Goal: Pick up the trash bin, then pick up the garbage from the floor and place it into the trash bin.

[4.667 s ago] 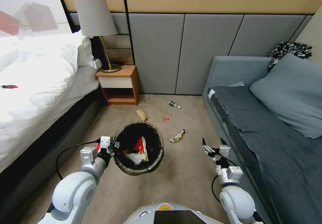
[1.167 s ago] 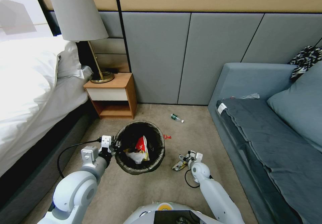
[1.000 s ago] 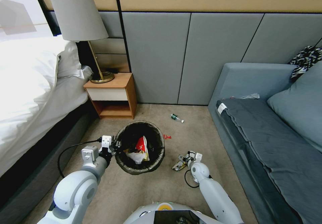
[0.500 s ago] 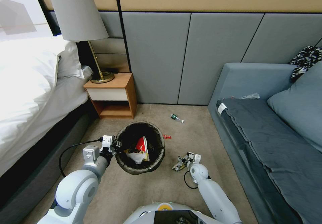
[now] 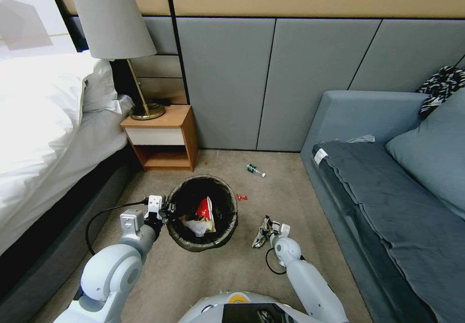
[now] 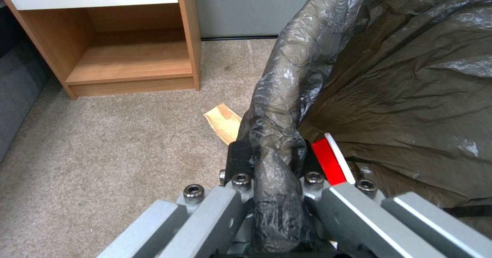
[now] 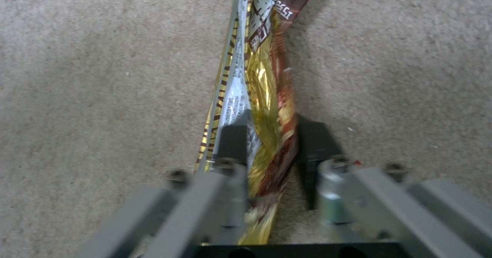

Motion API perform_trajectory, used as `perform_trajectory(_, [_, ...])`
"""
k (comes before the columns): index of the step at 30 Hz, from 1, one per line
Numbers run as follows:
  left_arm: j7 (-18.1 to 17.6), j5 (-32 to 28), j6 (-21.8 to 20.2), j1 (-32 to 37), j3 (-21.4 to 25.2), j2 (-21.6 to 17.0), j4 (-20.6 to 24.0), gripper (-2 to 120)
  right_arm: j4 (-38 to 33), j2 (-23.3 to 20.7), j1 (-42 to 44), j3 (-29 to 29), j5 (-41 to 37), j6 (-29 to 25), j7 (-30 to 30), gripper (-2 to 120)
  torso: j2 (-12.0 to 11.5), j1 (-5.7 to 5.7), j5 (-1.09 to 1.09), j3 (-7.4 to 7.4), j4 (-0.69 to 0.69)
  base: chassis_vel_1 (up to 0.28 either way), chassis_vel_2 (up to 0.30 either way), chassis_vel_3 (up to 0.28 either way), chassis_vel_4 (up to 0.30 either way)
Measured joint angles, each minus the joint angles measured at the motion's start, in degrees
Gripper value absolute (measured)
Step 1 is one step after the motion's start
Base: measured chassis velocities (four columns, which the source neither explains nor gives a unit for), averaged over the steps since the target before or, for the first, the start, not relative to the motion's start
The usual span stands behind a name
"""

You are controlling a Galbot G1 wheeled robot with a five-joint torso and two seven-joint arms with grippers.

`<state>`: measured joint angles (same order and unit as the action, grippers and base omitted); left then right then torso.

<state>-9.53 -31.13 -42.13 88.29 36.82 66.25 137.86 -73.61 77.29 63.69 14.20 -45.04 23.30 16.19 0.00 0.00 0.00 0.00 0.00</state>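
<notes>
The trash bin (image 5: pixel 225 226), with a dark bag over its rim, hangs just above the floor (image 5: pixel 227 269) in front of me. My left gripper (image 5: pixel 162 212) is shut on its near-left rim; the left wrist view shows the bag-wrapped rim (image 6: pixel 274 135) pinched between the fingers. Inside lie a red-and-white packet (image 5: pixel 204 209), a yellow wrapper and white tissue. To the bin's right, my right gripper (image 5: pixel 269 228) is low over the carpet, shut on a shiny gold-brown wrapper (image 5: pixel 262 232) that stands on edge. The wrapper (image 7: pixel 266 108) runs between the two fingers.
A small green bottle (image 5: pixel 255 170) lies near the wall and a red scrap (image 5: pixel 241 197) just to the right of the bin. A brown paper bag (image 6: pixel 224 122) lies behind the bin, before the wooden nightstand (image 5: pixel 162 136). A bed (image 5: pixel 43 134) bounds the left, a grey sofa (image 5: pixel 387 192) the right.
The view has moved closer to the wall. My right arm has come down to the shiny wrapper, closed on it and tipped it up on edge. The left arm and bin have held still.
</notes>
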Motion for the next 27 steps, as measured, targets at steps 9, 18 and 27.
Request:
perform_trajectory(9, [0.00,0.00,0.00,0.02,-0.03,-0.05,0.04,1,0.73,0.22,0.00,0.13,0.95,-0.97,-0.12,0,0.00,0.00,0.00,0.00,0.00,0.000,0.000,0.000,0.000])
perform_trajectory(18, [0.00,0.00,0.00,0.13,-0.05,-0.01,0.25,1,-6.08,-1.53,1.47,2.25,8.10,-3.47,-0.33,0,0.00,0.00,0.02,0.00,0.00,0.000,0.000,0.000,0.000])
perform_trajectory(27, [0.00,-0.01,0.00,0.11,-0.15,-0.14,0.46,1,-31.25,-11.08,5.98,9.07,7.10,-1.03,0.18,0,0.00,0.00,0.01,0.00,0.00,0.000,0.000,0.000,0.000])
